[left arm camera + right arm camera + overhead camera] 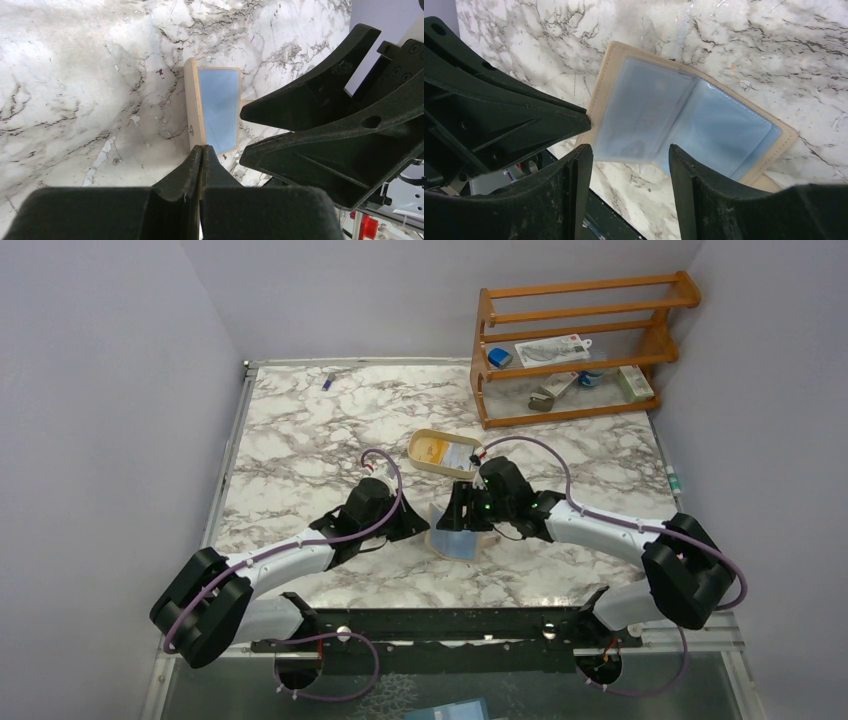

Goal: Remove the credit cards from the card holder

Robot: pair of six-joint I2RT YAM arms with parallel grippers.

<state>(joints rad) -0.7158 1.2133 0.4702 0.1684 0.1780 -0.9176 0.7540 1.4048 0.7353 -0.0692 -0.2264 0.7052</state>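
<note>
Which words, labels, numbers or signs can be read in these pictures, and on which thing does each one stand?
No text can be read in any view.
White packet on the wooden rack: markings too small to read.
Pale box on the rack's lowest shelf: too small to read.
Yellow card in the tan tray: too small to read.
Card holder, open, pale blue inside: no lettering shows.

My left gripper (201, 150) blocking 9 o'clock side of card holder (684, 120), tip at its edge; my right gripper (630, 152) hanging over it from 2. Oval tray (445, 452) sitting near, at 12. Wooden rack (575, 350) standing well apart at 1. Marble table (290, 440) lying open toward 10 and 6.
</note>
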